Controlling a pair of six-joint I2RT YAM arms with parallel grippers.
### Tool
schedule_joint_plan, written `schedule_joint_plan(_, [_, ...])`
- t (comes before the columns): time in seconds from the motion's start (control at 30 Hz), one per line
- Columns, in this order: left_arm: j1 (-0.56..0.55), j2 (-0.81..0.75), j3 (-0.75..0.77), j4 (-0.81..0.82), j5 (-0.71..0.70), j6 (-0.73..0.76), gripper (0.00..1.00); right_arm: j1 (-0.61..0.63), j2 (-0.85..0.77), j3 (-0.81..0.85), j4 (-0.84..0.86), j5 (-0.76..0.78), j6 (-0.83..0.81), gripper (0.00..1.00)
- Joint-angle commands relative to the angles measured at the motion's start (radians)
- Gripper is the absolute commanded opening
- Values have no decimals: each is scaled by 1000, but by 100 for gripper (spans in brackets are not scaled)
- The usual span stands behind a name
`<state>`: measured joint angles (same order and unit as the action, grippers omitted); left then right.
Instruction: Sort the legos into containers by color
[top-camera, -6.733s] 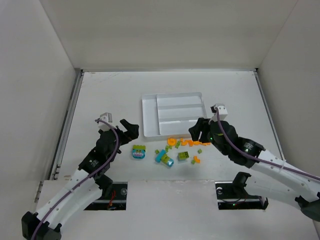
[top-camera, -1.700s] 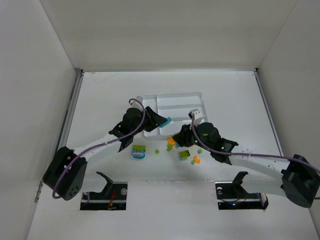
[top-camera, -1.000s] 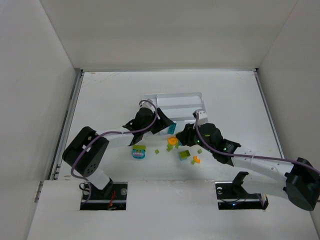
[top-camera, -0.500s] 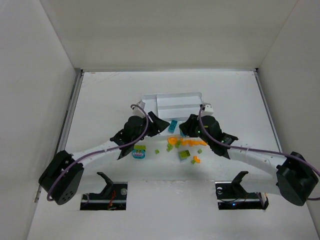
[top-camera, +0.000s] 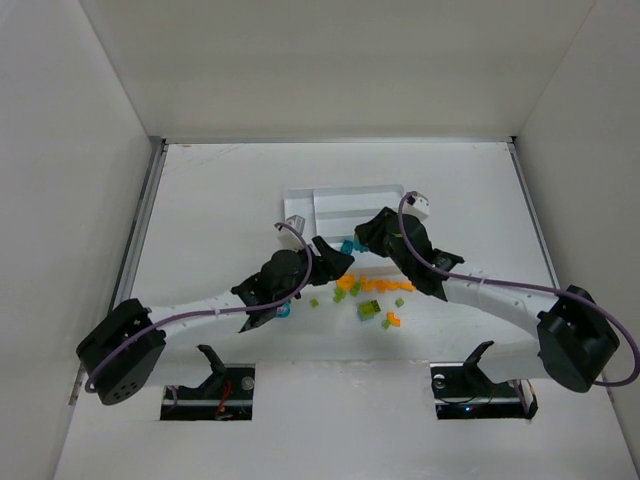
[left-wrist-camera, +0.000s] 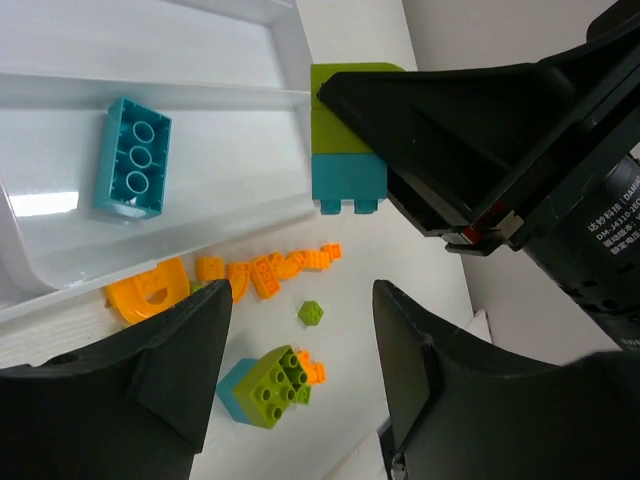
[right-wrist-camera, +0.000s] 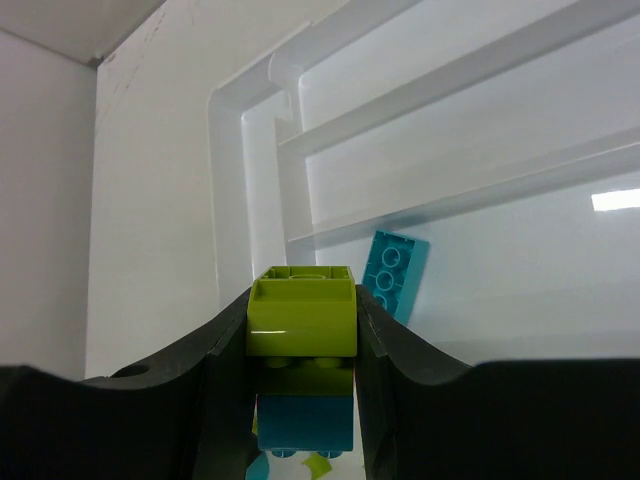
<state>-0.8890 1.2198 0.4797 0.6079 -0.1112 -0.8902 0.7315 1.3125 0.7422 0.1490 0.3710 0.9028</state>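
Ideally the right gripper, pinching a stacked lime-and-teal plastic brick, releases low inside the shallow white plastic tray, twelve o'clock of the spread, empty left gripper.

white print on the black round motor housing at the opposite arm's wrist: a line of chinese characters too small to make out, beside it "dm-j4310-2ec", cropped at the frame edge.

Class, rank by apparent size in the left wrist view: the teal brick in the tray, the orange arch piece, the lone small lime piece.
Largest: teal brick
Then: orange arch piece
Smallest: lone small lime piece
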Motion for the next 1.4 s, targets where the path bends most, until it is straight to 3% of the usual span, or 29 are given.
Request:
schedule_joint_plan(0.0, [-32,17,-9,153,-133,54,56,15,4,60,-12,36,96,20])
schedule_joint_plan(0.3, [-98,84,-12,306,-277,132,55,18,-7,62,-20,8,191,20])
schedule_joint_plan(1.17, [-204,234,11,540,-459,244,49,36,10,2,27,-37,291,19])
schedule_joint_plan(1.37, [-208,259,34,549,-524,269,40,39,-2,-4,35,-44,301,19])
